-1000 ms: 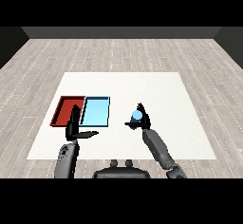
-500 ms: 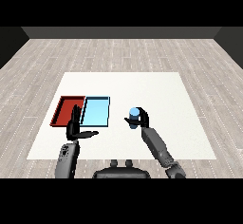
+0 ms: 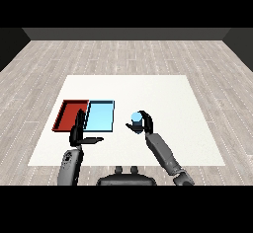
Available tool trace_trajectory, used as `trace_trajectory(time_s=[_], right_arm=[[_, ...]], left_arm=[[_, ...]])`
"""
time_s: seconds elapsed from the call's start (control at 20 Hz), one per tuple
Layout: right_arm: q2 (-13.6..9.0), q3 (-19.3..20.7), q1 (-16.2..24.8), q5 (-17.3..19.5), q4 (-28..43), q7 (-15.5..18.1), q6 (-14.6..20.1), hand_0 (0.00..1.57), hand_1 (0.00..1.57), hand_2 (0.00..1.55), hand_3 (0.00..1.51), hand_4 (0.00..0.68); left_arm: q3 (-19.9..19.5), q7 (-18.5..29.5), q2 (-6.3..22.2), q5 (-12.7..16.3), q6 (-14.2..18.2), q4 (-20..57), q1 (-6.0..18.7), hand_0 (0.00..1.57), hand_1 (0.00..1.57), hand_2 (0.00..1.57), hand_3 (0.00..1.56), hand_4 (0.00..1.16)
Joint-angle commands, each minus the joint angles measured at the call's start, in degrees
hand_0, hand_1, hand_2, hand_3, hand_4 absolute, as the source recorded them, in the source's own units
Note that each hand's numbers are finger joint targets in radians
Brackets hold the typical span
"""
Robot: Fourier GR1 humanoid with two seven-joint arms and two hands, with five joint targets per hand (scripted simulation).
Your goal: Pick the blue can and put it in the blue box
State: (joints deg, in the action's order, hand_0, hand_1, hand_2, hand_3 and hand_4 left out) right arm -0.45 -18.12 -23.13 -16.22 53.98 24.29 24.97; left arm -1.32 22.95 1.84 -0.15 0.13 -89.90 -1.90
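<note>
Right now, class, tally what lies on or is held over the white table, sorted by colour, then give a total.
Red: 1, the red tray
Light blue: 1, the light blue tray
Blue: 1, the blue can, held in the right hand
Total: 3

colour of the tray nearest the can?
Light blue tray, left of the can; head view.

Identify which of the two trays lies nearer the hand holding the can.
The light blue tray; it lies between the red tray and the right hand.
</note>
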Motion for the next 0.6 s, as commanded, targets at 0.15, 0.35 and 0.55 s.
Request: trace_trajectory(time_s=[0.15,0.35,0.55], right_arm=[[0.4,-1.1,2.8,3.6,8.5,-1.0,0.7,1.46,1.46,1.48,1.36,0.512],[0.4,-2.1,-4.9,3.5,8.2,-5.5,2.3,1.45,1.45,1.47,1.38,0.532],[0.4,-3.0,-2.8,4.2,9.6,-3.1,0.5,1.44,1.44,1.47,1.34,0.556]], left_arm=[[1.5,3.0,0.0,-2.2,-0.6,3.9,2.1,0.00,0.00,0.00,0.00,0.00],[4.7,1.9,-1.8,-0.2,-2.7,3.4,0.2,0.00,0.00,0.00,0.00,0.00],[6.3,-3.1,-1.8,-0.5,1.3,2.1,3.8,0.00,0.00,0.00,0.00,0.00]])
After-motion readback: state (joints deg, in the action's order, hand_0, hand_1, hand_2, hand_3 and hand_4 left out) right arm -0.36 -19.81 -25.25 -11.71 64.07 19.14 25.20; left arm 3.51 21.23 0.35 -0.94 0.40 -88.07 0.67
